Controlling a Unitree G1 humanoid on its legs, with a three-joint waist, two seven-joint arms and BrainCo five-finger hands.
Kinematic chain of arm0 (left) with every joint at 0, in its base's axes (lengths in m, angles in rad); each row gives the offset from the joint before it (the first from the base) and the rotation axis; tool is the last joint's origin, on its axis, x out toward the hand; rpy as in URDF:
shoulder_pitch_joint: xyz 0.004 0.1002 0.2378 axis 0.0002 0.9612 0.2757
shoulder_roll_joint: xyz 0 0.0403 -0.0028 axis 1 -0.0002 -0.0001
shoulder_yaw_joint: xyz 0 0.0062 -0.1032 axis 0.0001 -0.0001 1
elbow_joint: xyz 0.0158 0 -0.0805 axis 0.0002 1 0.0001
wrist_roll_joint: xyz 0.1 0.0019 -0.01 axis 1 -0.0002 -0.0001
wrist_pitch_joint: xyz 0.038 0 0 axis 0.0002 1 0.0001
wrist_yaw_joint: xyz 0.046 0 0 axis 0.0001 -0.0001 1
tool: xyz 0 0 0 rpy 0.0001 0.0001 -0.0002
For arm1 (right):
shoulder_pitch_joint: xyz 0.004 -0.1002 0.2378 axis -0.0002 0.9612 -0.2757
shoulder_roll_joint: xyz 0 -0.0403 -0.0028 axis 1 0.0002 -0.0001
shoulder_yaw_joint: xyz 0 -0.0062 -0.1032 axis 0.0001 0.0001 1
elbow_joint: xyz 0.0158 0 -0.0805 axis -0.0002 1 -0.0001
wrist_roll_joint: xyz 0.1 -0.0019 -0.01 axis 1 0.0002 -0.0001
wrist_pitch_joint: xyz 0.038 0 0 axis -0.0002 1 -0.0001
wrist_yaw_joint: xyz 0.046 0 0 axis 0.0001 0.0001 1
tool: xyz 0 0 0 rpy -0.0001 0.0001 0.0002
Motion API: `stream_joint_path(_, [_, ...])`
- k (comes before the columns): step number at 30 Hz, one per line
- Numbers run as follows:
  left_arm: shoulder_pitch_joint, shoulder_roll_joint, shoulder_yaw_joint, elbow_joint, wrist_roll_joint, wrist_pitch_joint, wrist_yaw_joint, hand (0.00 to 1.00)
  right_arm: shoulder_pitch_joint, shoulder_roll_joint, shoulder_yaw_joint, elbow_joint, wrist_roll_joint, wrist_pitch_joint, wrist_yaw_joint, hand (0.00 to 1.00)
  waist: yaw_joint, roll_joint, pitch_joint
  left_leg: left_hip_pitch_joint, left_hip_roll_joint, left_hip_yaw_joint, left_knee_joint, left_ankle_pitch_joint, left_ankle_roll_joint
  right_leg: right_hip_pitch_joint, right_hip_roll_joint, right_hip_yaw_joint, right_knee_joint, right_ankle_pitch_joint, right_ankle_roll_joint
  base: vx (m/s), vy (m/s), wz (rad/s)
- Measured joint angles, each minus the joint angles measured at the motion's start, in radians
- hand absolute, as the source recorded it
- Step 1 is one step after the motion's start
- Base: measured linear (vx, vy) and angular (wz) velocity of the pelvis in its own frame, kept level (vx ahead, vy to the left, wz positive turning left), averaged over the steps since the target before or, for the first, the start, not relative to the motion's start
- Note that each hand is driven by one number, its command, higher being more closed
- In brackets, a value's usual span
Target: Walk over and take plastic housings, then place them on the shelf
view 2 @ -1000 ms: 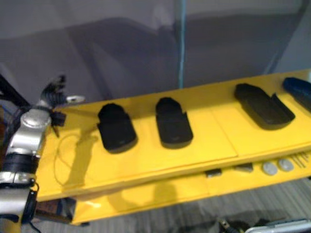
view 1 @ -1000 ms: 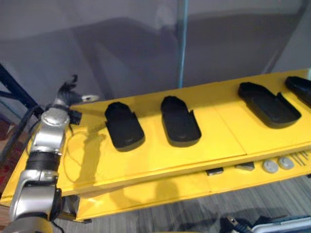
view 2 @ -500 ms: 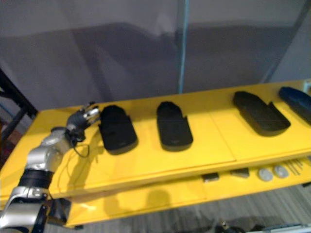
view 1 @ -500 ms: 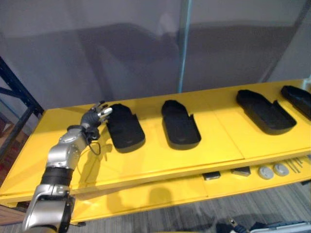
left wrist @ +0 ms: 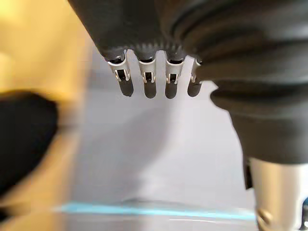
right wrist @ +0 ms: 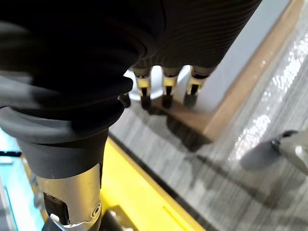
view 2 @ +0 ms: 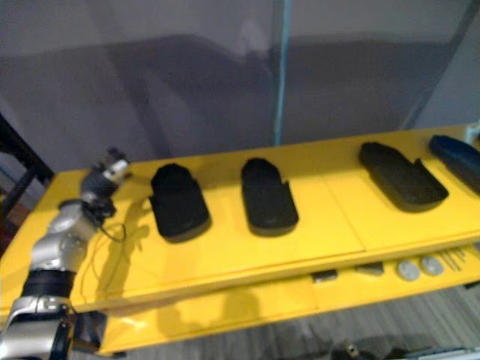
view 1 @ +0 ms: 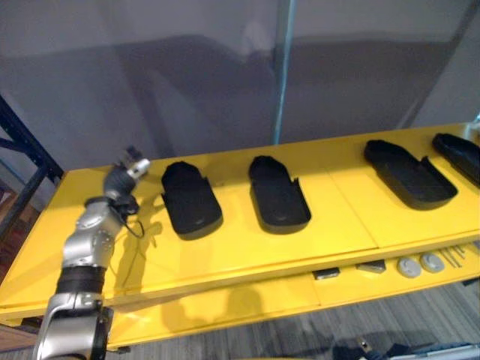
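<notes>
The left hand [view 1: 124, 171] now sits apart from the leftmost housing [view 1: 191, 202] (they nearly touched before). It is further left.

Left robot hand [view 1: 126, 171] raised, fingers [left wrist: 149, 83] relaxed

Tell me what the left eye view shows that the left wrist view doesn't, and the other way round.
Left eye view: four black plastic housings in a row along the yellow shelf, two grey discs on the lower ledge, and a blue pole behind. Left wrist view: the fingers of the left hand from close, straight and holding nothing, with the grey wall past them. Shared: the left hand, up beside the leftmost housing and apart from it, the yellow shelf, and one black housing, blurred in the wrist view.
</notes>
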Motion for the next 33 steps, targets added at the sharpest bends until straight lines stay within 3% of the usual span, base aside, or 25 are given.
stream_joint_path(1, [0.243, -0.197, 0.096, -0.272, 0.234, -0.126, 0.144, 0.0, 0.039, 0.044, 0.005, 0.0, 0.0, 0.0, -0.018, 0.0, 0.043, -0.012, -0.029, -0.017, -0.003, -0.025, 0.033, -0.023, 0.002, 0.001, -0.014, -0.021, 0.051, -0.039, 0.01, 0.0, 0.0, 0.0])
stream_joint_path(7, [0.282, -0.213, 0.096, -0.301, 0.241, -0.14, 0.162, 0.0, 0.04, 0.045, 0.01, 0.0, 0.019, -0.008, -0.018, 0.0, 0.047, -0.013, -0.029, -0.028, -0.005, -0.037, 0.038, -0.024, 0.004, -0.001, -0.017, -0.029, 0.054, -0.039, 0.01, 0.0, 0.003, 0.05])
stream_joint_path(11, [0.368, -0.291, 0.102, -0.402, 0.29, -0.217, 0.245, 0.0, 0.057, 0.061, 0.028, -0.029, 0.066, -0.073, -0.023, 0.0, 0.064, -0.02, -0.018, -0.045, -0.004, -0.043, 0.066, -0.039, 0.011, -0.002, -0.028, -0.038, 0.061, -0.038, 0.01, 0.0, 0.02, 0.07])
stream_joint_path(14, [0.435, -0.32, 0.15, -0.467, 0.338, -0.281, 0.345, 0.0, 0.064, 0.073, 0.029, -0.092, 0.116, -0.13, -0.052, 0.0, 0.071, -0.026, -0.016, -0.057, -0.007, -0.043, 0.09, -0.061, 0.018, -0.002, -0.041, -0.048, 0.067, -0.037, 0.011, 0.0, 0.047, 0.02])
stream_joint_path(17, [0.533, -0.338, 0.261, -0.514, 0.418, -0.337, 0.481, 0.0, 0.072, 0.075, 0.015, -0.206, 0.129, -0.184, -0.151, 0.0, 0.07, -0.036, -0.016, -0.07, -0.007, -0.038, 0.101, -0.076, 0.024, -0.011, -0.045, -0.052, 0.065, -0.028, 0.015, 0.0, 0.019, -0.05])
stream_joint_path(18, [0.571, -0.353, 0.314, -0.515, 0.444, -0.371, 0.543, 0.0, 0.079, 0.062, -0.019, -0.282, 0.127, -0.201, -0.226, 0.0, 0.081, -0.036, -0.017, -0.071, -0.002, -0.027, 0.102, -0.082, 0.023, -0.017, -0.039, -0.052, 0.061, -0.016, 0.008, 0.0, 0.002, -0.17])
stream_joint_path(20, [0.599, -0.353, 0.353, -0.515, 0.443, -0.391, 0.577, 0.0, 0.082, 0.03, -0.087, -0.402, 0.102, -0.218, -0.324, 0.0, 0.092, -0.04, -0.018, -0.071, 0.003, -0.024, 0.101, -0.087, 0.021, -0.015, -0.034, -0.054, 0.052, -0.001, 0.008, 0.01, 0.005, -0.08])
stream_joint_path(24, [0.616, -0.353, 0.36, -0.542, 0.453, -0.405, 0.608, 0.0, 0.08, -0.072, -0.157, -0.771, -0.036, -0.233, -0.513, 0.0, 0.092, -0.044, -0.022, -0.07, 0.011, -0.023, 0.099, -0.091, 0.024, -0.014, -0.028, -0.055, 0.052, 0.02, 0.011, 0.02, 0.019, 0.01])
stream_joint_path(26, [0.614, -0.352, 0.36, -0.566, 0.484, -0.398, 0.628, 0.0, 0.04, -0.127, -0.195, -0.939, -0.12, -0.208, -0.604, 0.0, 0.091, -0.059, -0.032, -0.07, 0.011, -0.024, 0.096, -0.084, 0.022, -0.016, -0.027, -0.054, 0.051, 0.021, 0.011, 0.05, 0.011, 0.01])
stream_joint_path(29, [0.614, -0.351, 0.374, -0.566, 0.487, -0.356, 0.672, 0.0, -0.048, -0.163, -0.25, -1.063, -0.247, -0.142, -0.732, 0.0, 0.079, -0.075, -0.043, -0.069, 0.012, -0.025, 0.1, -0.08, 0.016, -0.016, -0.023, -0.053, 0.05, 0.021, 0.011, 0.05, 0.0, 0.02])
stream_joint_path(32, [0.613, -0.351, 0.387, -0.548, 0.487, -0.329, 0.7, 0.0, -0.089, -0.166, -0.282, -1.135, -0.35, -0.115, -0.817, 0.0, 0.074, -0.079, -0.046, -0.069, 0.012, -0.025, 0.1, -0.081, 0.015, -0.016, -0.022, -0.053, 0.05, 0.021, 0.011, 0.02, 0.0, 0.01])
stream_joint_path(33, [0.612, -0.351, 0.388, -0.526, 0.489, -0.301, 0.723, 0.0, -0.096, -0.17, -0.28, -1.207, -0.423, -0.115, -0.83, 0.0, 0.072, -0.078, -0.047, -0.068, 0.012, -0.024, 0.099, -0.081, 0.015, -0.016, -0.022, -0.052, 0.05, 0.021, 0.011, 0.0, 0.0, 0.0])
